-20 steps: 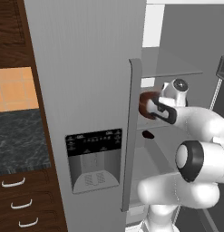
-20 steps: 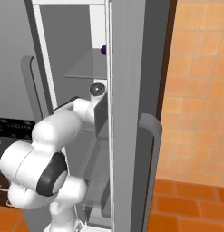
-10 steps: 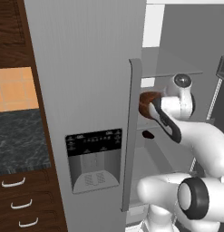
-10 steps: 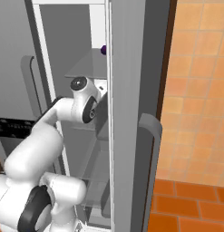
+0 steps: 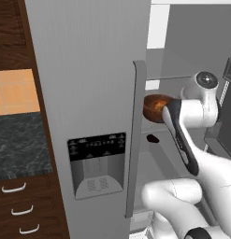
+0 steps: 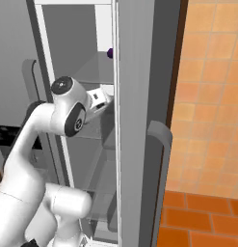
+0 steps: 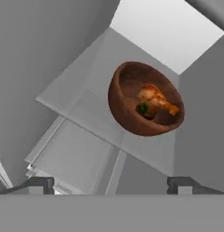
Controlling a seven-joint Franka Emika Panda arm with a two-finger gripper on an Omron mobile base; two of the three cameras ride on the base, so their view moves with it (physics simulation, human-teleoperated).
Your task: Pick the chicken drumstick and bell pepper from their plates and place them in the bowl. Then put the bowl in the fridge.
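The gripper [image 7: 110,183] is spread wide and holds nothing. Ahead of its fingertips and apart from them, the bowl [image 7: 131,113] sits on a glass shelf [image 7: 81,106] inside the fridge [image 5: 89,70], with the chicken drumstick [image 7: 158,100] and the bell pepper [image 7: 144,108] touching inside it.

Drumstick [image 7: 158,100] and pepper [image 7: 145,109] in bowl [image 7: 127,108] on fridge shelf [image 7: 86,106]
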